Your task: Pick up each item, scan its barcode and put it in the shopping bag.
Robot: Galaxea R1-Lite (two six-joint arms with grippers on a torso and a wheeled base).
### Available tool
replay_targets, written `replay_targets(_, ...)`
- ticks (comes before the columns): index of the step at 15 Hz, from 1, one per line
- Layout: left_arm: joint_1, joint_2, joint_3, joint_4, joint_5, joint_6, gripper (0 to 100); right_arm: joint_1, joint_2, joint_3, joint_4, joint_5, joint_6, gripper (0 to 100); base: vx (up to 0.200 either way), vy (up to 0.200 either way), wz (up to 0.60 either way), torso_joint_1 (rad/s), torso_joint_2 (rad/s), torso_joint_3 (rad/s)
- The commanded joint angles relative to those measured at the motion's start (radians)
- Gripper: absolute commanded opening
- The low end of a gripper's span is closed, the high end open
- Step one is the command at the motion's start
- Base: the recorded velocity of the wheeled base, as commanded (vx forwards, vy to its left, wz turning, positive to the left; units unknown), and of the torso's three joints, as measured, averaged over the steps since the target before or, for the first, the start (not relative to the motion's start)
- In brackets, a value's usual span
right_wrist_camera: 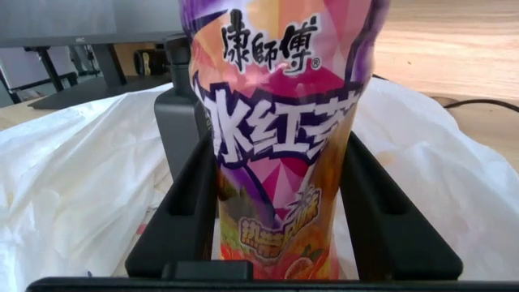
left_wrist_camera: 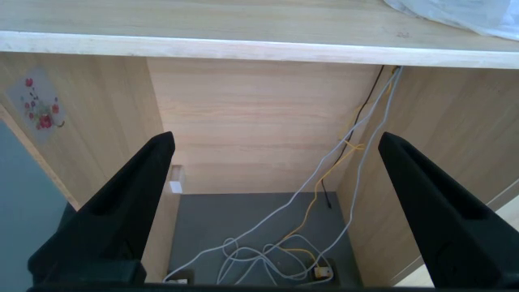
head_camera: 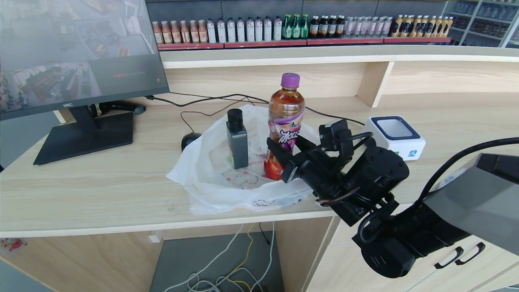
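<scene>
A tea bottle (head_camera: 286,117) with a purple cap stands upright inside the white shopping bag (head_camera: 211,178) on the wooden counter. My right gripper (head_camera: 290,147) is shut on the bottle's lower part, its black fingers pressed on either side of the label (right_wrist_camera: 284,146). A dark grey bottle (head_camera: 237,140) stands in the bag just left of the tea bottle, and also appears behind one finger (right_wrist_camera: 177,113). My left gripper (left_wrist_camera: 276,146) is open in front of the counter, higher than its top, with nothing between its fingers.
A monitor (head_camera: 73,52) stands at the counter's left, with a black mouse (head_camera: 189,140) beside the bag. A white barcode scanner box (head_camera: 395,136) sits right of the bag. Cables (left_wrist_camera: 276,243) hang under the counter. A raised shelf runs along the back.
</scene>
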Motion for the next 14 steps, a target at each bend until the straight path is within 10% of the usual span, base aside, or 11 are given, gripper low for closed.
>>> replay_targets(1, -0.001, 0.0, 0.0, 0.0, -0.001, 0.0, 100, 0.002, 0.007, 0.0, 0.0, 0.001, -0.005, 0, 0.0, 0.0, 0.0, 0.0, 0.0, 0.0)
replay_targets(14, -0.001, 0.0, 0.0, 0.0, 0.0, -0.001, 100, 0.002, 0.029, -0.003, 0.0, 0.001, -0.006, 0, 0.0, 0.0, 0.0, 0.0, 0.0, 0.0)
